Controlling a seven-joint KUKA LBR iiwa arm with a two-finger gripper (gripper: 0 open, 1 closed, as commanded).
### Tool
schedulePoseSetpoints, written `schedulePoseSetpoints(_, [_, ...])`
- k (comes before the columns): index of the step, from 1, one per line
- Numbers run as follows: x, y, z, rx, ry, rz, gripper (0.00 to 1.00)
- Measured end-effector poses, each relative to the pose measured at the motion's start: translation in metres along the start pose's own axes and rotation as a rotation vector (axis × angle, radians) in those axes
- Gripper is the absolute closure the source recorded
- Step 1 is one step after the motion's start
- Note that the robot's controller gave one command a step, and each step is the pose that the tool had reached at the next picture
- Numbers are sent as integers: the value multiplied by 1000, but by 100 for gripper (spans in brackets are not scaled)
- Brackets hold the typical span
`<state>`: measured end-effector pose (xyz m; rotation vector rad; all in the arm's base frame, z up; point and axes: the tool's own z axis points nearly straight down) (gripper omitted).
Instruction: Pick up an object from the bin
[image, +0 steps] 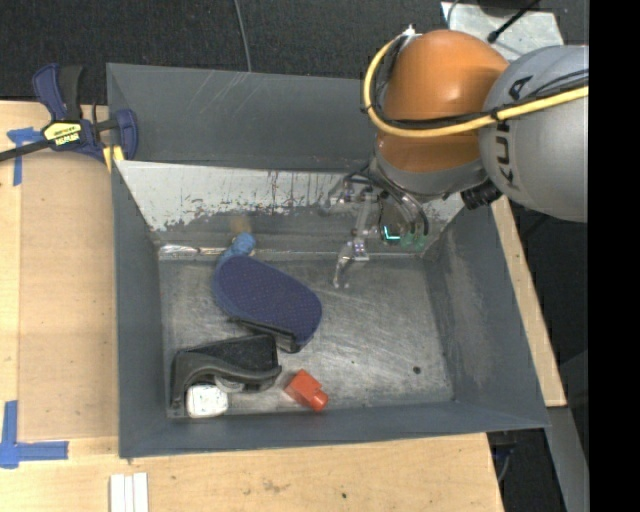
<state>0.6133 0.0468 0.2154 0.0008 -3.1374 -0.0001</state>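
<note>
Bin: a grey metal bin with sloping walls is taking up most of the camera view. Its flat floor is lying bare over the right half, while the loose things are sitting in the left half.
Arm: the grey arm is reaching in from the right and is hanging over the bin's back right corner. An orange cover with a yellow cable looped round it is capping the wrist.
Dark blue pouch: a flat oval fabric piece is lying left of centre on the floor, slanting from back left to front right. A light blue tab is sticking out at its back end, near the back wall. Its front edge is overlapping the black case.
Black case: a dark, wedge-shaped thing is lying along the front left of the floor, just in front of the pouch.
Hand: the hand is pointing down at bare floor close to the back wall, right of the pouch and apart from it. The pouch is the nearest thing to it. Whether the hand is spread or pressed together cannot be told.
Red block: a small red-orange piece is lying by the front wall, just right of the black case.
White piece: a small white thing is sitting in the front left corner, touching the black case.
</note>
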Motion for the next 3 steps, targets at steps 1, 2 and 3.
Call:
schedulePoseSetpoints(1, [51, 27, 141, 3, -20, -291, 0])
schedulePoseSetpoints(2, [50, 27, 139, 1, -23, -288, 100])
schedulePoseSetpoints(3, [38, 43, -57, 3, -16, -689, 100])
